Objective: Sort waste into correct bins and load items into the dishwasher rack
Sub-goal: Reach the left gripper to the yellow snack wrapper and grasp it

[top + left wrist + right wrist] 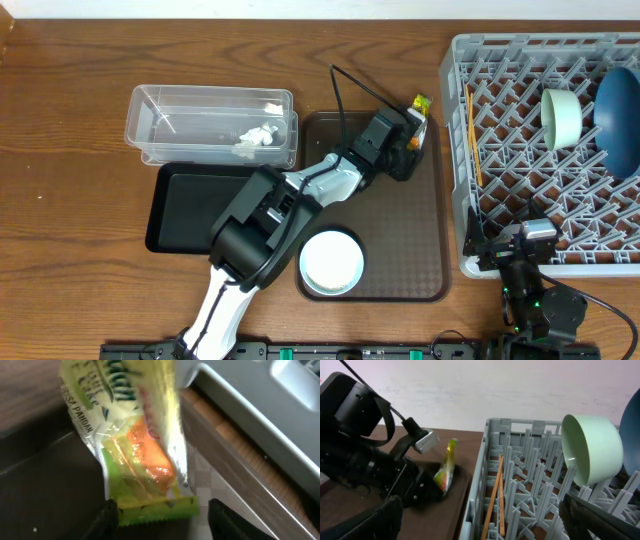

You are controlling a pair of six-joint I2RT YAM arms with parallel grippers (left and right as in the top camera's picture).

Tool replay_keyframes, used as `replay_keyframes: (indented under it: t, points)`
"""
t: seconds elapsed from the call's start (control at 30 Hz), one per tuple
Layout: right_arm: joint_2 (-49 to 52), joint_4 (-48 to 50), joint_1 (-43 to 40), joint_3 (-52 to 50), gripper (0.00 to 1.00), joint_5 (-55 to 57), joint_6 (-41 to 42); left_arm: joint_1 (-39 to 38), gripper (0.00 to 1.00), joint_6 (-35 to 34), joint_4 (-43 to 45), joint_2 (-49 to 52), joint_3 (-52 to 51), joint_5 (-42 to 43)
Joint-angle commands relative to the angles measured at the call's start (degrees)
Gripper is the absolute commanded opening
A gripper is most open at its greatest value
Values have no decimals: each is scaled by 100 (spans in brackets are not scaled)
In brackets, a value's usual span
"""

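left gripper (165, 521) half wide, straddling the snack wrapper (145, 460) at the brown tray's (420, 285) one o'clock corner; centre, pinch low. right gripper (528, 238) wide, empty.

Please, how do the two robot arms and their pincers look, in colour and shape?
The left arm has bulky black joints and white link covers, and a thin black cable loops near its wrist. The right arm is mostly black, with small green lights. The left pincer and the right pincer have dark, flat fingers.
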Motion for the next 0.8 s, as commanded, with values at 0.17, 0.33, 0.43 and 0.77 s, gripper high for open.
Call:
replay_keyframes:
  t: [0.17,0.33,0.43,0.77]
  points:
    - [-33,-2,-26,-22,99,-61,-9,33,24,-466,-66,140,76,-120]
    - [-33,-2,-26,-22,99,-63,-9,37,6,-439,-608,140,76,-361]
    - [-33,-2,-26,-22,99,-61,-9,59,6,-400,-1016,50,76,-334]
    - [-33,-2,-26,-22,99,-63,-9,79,32,-424,-339,-824,140,-155]
